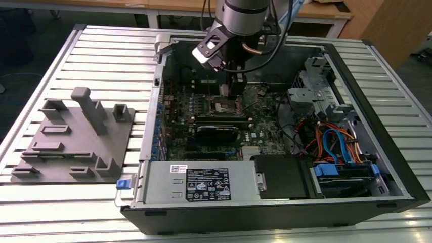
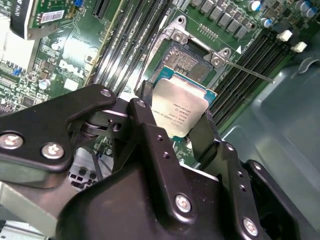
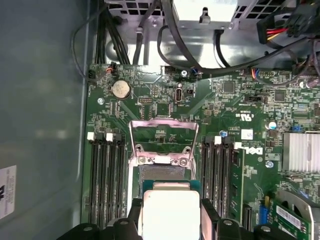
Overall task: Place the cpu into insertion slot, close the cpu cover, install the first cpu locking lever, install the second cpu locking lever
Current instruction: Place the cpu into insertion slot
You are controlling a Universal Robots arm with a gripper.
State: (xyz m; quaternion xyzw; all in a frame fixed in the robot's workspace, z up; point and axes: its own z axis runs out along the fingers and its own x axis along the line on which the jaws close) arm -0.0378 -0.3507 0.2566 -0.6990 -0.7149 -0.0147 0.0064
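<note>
We see a ribbed silver metal worktop carrying an open black case. On the exterior view's left lies a matte grey fixture with upright posts. Wooden furniture stands beyond. A green board lies inside the case. The thin silver cover, a frame with a square cut-out, stands raised over the dark square slot. The black tool pinches the flat cpu, dull silver on top, by two opposite edges. The cpu is just above the slot and not seated; we cannot tell whether they touch.
</note>
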